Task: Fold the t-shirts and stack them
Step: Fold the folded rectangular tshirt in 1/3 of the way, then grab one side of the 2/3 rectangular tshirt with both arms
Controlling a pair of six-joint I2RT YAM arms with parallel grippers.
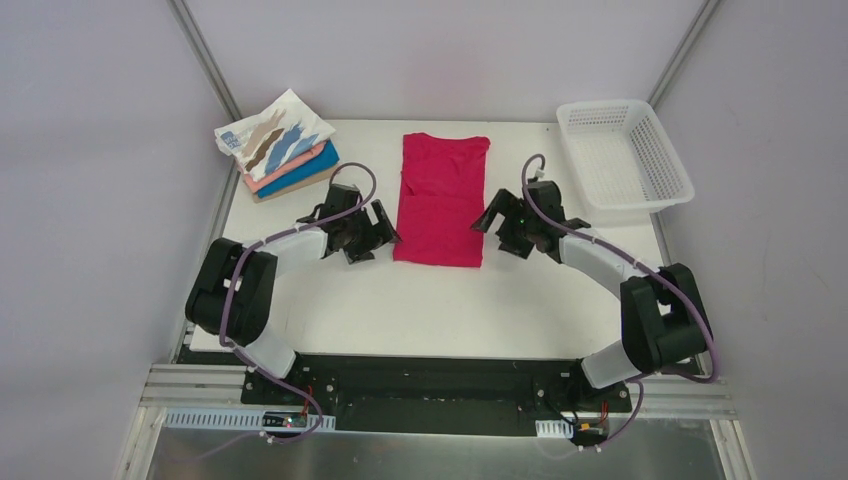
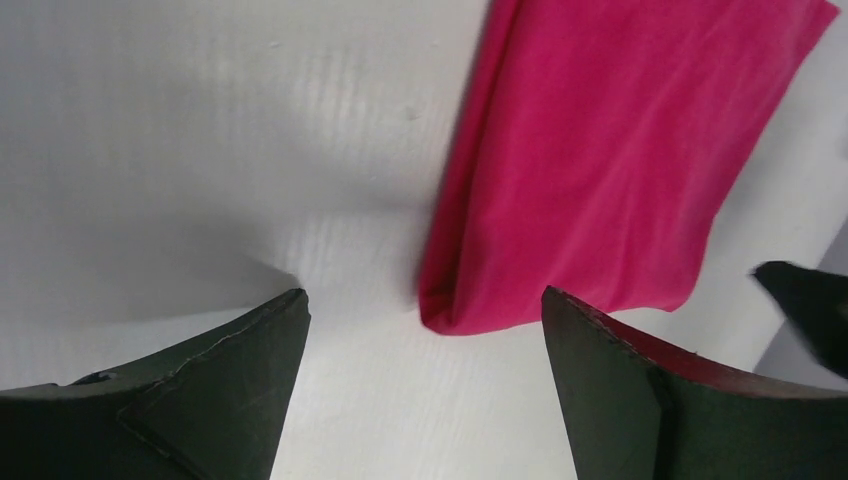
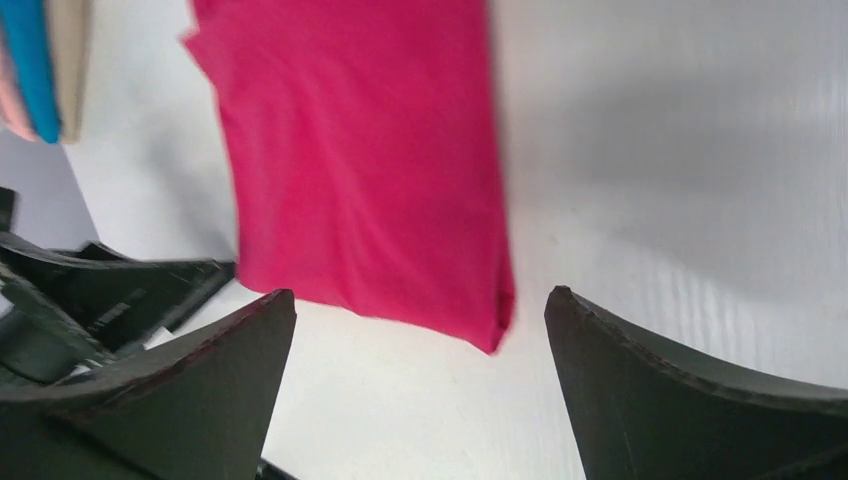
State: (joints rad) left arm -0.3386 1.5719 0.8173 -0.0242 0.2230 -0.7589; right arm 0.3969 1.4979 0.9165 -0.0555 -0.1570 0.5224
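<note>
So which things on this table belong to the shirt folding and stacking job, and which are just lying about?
Part of the job: the crimson-pink t-shirt, laid out in the middle; the stack of folded t-shirts, far left, streaked white one on top.
Just lying about: the white mesh basket, far right.

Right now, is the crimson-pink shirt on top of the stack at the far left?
No, the crimson-pink shirt lies alone mid-table, apart from the stack, whose top shirt is white with streaks.
</note>
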